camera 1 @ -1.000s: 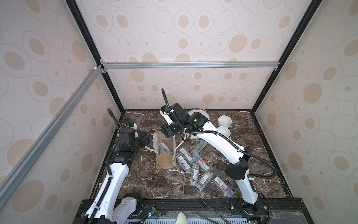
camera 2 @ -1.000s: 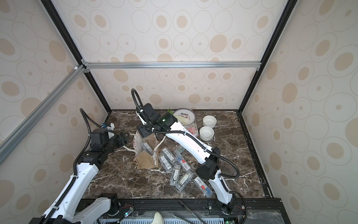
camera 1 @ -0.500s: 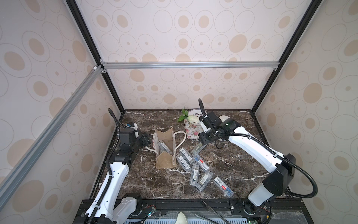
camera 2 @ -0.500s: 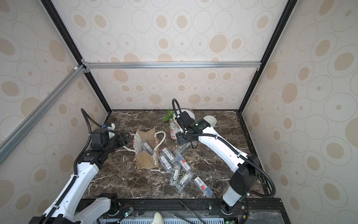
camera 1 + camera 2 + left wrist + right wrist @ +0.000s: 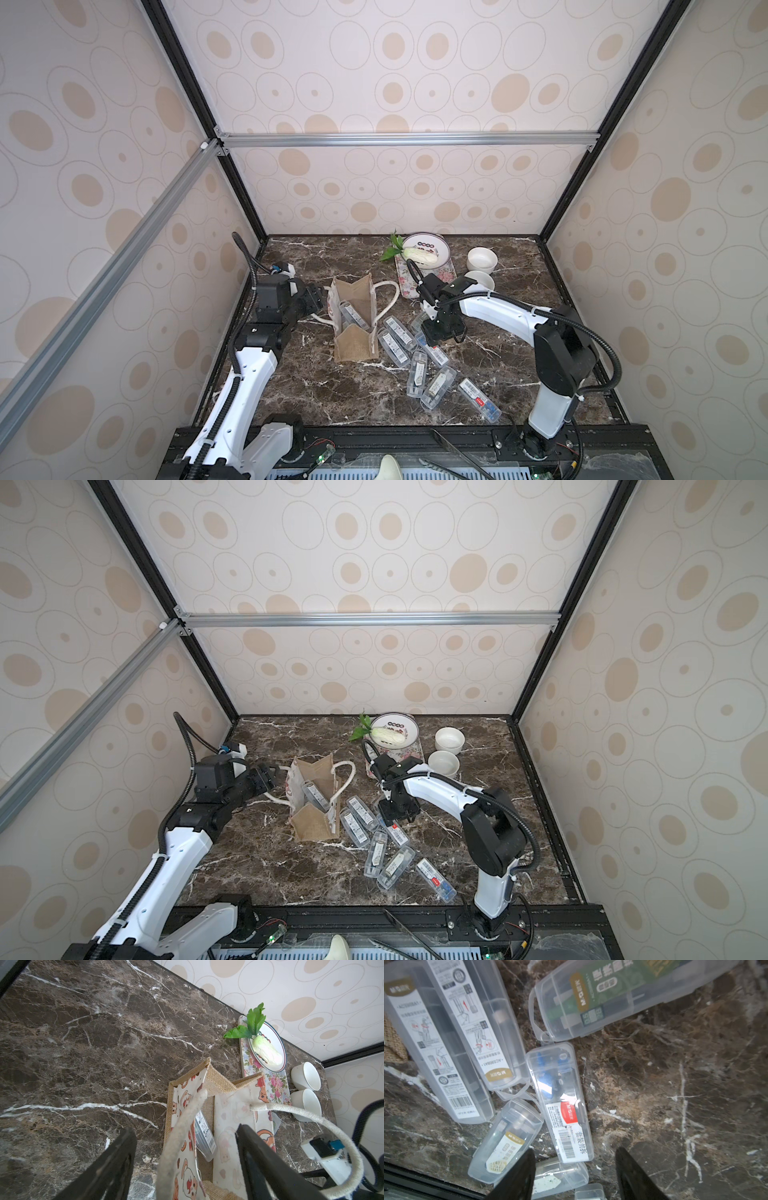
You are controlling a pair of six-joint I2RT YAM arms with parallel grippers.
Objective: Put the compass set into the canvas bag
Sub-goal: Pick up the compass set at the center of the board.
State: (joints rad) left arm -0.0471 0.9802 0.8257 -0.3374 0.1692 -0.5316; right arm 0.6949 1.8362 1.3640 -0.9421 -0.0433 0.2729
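Observation:
The canvas bag (image 5: 356, 332) stands open-topped on the marble at centre left, with one clear compass set (image 5: 351, 314) leaning inside it. My left gripper (image 5: 314, 300) is at the bag's left side. In the left wrist view it (image 5: 185, 1128) is open, with a rope handle (image 5: 180, 1147) and a printed panel (image 5: 228, 1109) between its jaws. Several more compass sets (image 5: 399, 329) lie scattered to the right of the bag. My right gripper (image 5: 431, 340) hangs low over them, open; a red-labelled case (image 5: 562, 1109) and a clear case (image 5: 560, 1176) lie between its jaws.
At the back stand a plate (image 5: 440, 245) with a toy cabbage (image 5: 420, 254), a floral tray (image 5: 405, 286) and two white bowls (image 5: 482, 259) (image 5: 484, 280). Enclosure walls close in the table on three sides. A loose rope handle (image 5: 384, 301) loops over the marble by the bag.
My right arm has swung away from above the bag, out to the right and down over the scattered cases. The left arm and the bag have stayed put.

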